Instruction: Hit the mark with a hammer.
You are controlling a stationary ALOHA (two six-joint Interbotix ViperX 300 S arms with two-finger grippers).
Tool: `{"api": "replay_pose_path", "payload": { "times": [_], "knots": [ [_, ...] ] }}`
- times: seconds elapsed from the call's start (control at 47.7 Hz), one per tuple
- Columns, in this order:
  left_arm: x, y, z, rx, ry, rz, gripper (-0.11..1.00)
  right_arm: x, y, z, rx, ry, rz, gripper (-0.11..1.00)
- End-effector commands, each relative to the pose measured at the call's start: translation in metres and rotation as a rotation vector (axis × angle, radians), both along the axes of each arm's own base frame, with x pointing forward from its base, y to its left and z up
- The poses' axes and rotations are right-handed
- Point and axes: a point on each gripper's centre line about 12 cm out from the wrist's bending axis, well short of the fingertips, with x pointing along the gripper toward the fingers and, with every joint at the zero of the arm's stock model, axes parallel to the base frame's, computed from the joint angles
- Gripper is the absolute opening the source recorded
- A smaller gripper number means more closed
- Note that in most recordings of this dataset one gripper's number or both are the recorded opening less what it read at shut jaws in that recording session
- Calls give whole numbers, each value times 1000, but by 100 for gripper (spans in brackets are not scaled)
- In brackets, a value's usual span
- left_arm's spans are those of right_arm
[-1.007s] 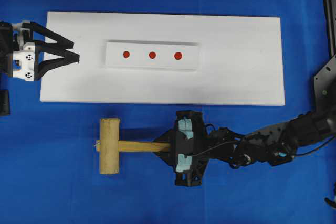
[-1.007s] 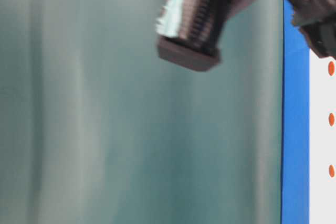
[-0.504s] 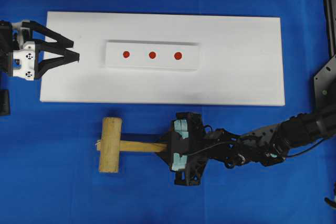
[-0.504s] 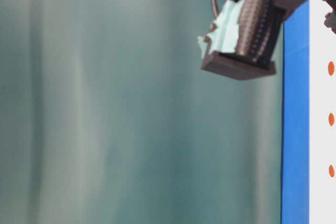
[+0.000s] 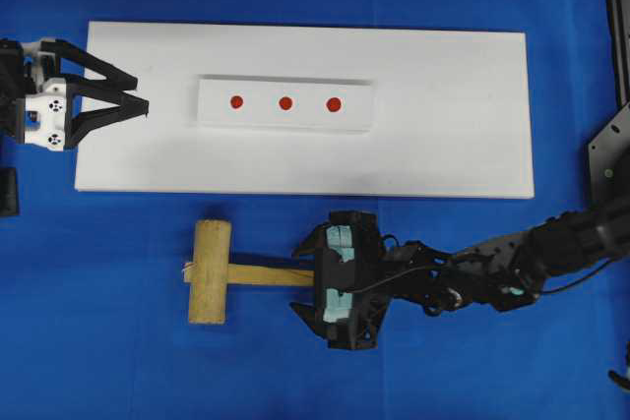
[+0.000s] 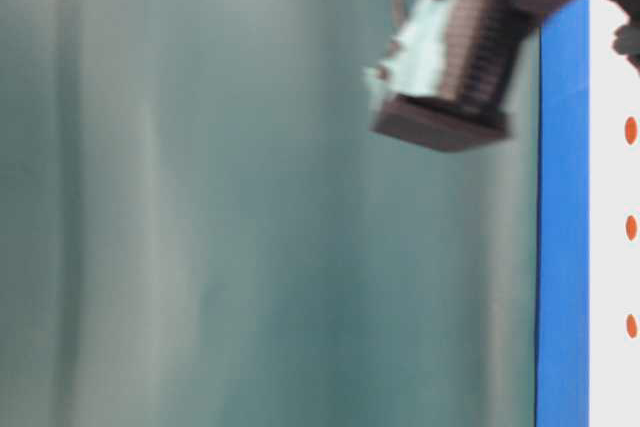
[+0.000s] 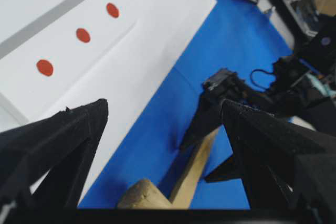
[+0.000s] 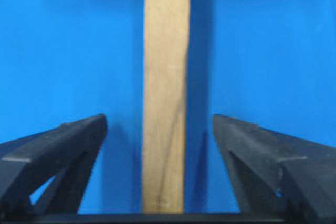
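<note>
The hammer (image 5: 210, 271), a pale wooden mallet, lies flat on the blue cloth in front of the white board (image 5: 453, 145), its handle pointing right. My right gripper (image 5: 300, 277) is open, one finger on each side of the handle's end and neither touching it. In the right wrist view the handle (image 8: 165, 77) runs up between the spread fingers of the right gripper (image 8: 159, 121) with blue gaps on both sides. Three red marks (image 5: 285, 103) sit in a row on a raised white strip. My left gripper (image 5: 141, 92) stands open and empty over the board's left edge.
From the left wrist view, between the open left gripper (image 7: 164, 108), I see the red marks (image 7: 76, 35), the hammer (image 7: 197, 169) and the right arm beyond it. The table-level view is mostly blur, with the board's edge (image 6: 610, 247) at right.
My right gripper has opened and let go of the hammer's handle. The hammer rests on the cloth, shifted slightly to the right. The left arm has not moved.
</note>
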Motion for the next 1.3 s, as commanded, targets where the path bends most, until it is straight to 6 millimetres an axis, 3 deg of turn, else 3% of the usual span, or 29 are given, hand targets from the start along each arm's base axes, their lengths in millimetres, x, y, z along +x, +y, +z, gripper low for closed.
{"api": "replay_pose_path", "payload": {
  "times": [0.0, 0.21, 0.315, 0.504, 0.692, 1.049, 1.28],
  "knots": [
    [1, 1, 3, 8, -5, -1, 89, 0, 0, 35, 20, -76, 7, 87],
    [1, 1, 4, 31, 0, -8, 89, -18, -19, 89, 20, -181, 3, 83],
    [0, 0, 8, 56, -14, -18, 88, -29, -37, 121, 21, -250, -15, 83],
    [-10, -1, 19, 155, -51, -46, 86, -56, -68, 160, -66, -339, -9, 83],
    [-26, -3, 26, 323, -24, -106, 86, -81, -98, 178, -167, -383, -33, 83],
    [-52, -7, 37, 646, 21, -216, 86, -135, -131, 198, -236, -457, -58, 83],
    [-63, -9, 28, 766, 73, -274, 86, -165, -144, 178, -226, -423, -64, 83]
  ]
}}
